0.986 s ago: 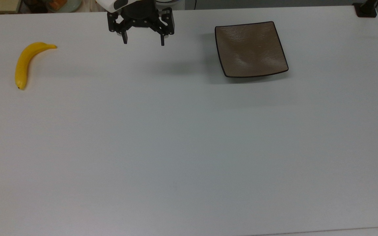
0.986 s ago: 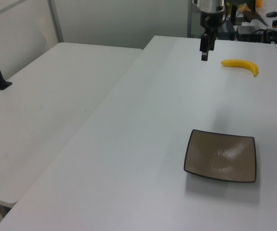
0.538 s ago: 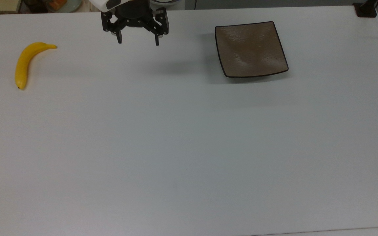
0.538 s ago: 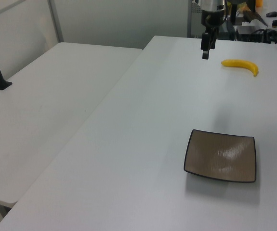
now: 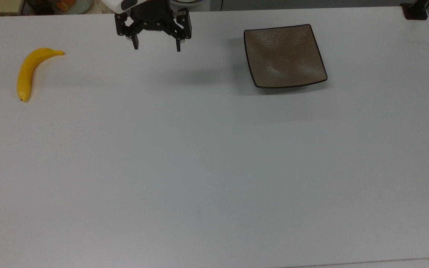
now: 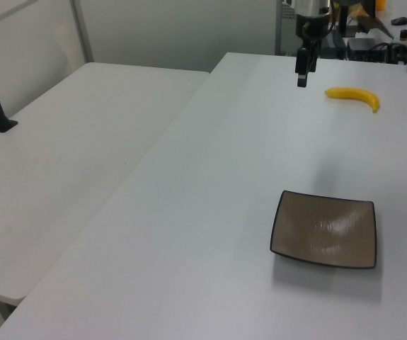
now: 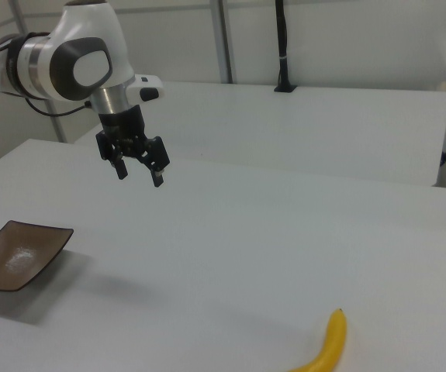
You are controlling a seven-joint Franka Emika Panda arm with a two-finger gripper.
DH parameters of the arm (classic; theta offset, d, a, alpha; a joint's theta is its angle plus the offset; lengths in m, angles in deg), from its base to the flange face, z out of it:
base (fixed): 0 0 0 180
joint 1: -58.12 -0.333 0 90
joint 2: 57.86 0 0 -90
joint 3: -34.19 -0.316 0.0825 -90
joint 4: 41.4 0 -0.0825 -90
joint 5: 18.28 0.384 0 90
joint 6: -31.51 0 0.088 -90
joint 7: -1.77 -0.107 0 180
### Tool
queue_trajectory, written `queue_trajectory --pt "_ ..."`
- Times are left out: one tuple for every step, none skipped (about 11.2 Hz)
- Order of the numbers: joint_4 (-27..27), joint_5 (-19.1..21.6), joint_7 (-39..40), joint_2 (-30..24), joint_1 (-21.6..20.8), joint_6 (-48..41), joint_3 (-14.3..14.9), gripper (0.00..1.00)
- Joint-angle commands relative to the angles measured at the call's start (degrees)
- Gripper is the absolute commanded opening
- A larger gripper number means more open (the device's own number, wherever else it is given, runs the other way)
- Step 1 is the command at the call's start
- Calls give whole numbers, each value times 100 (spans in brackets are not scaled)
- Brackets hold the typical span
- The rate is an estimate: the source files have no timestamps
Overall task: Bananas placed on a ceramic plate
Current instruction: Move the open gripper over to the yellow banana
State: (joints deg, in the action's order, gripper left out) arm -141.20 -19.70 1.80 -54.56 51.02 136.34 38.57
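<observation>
In the top view, the black two-finger gripper (image 5: 156, 47) hangs above the white table (image 5: 199, 167) near its far edge, fingers spread wide and holding nothing. The smooth, bright yellow curved banana (image 5: 30, 71) lies on the table at the top view's left, well apart from the gripper. The square brown ceramic plate (image 5: 284, 56) with a thin dark rim sits bare at the top view's right.

In the left view, the gripper (image 6: 301, 80) hovers near the banana (image 6: 354, 96) at the far end, while the plate (image 6: 325, 229) lies close to the camera.

In the right view, the gripper (image 7: 139, 176) hangs with fingers wide between the plate (image 7: 17, 253) at the right view's left and the banana (image 7: 327, 346) at the bottom edge.
</observation>
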Motion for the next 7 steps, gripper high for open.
queue_trajectory --pt "-171 19 164 -190 -73 73 89 100" --pt "-171 2 173 -190 -73 73 89 100" --pt "-163 -7 190 -190 -73 82 89 100" --pt "-163 -16 260 -199 -55 82 106 100" --pt "-163 -25 452 -207 -47 82 167 100" --pt "-154 -147 576 -207 -38 82 202 100" --pt "-154 -305 594 -207 -38 99 255 100"
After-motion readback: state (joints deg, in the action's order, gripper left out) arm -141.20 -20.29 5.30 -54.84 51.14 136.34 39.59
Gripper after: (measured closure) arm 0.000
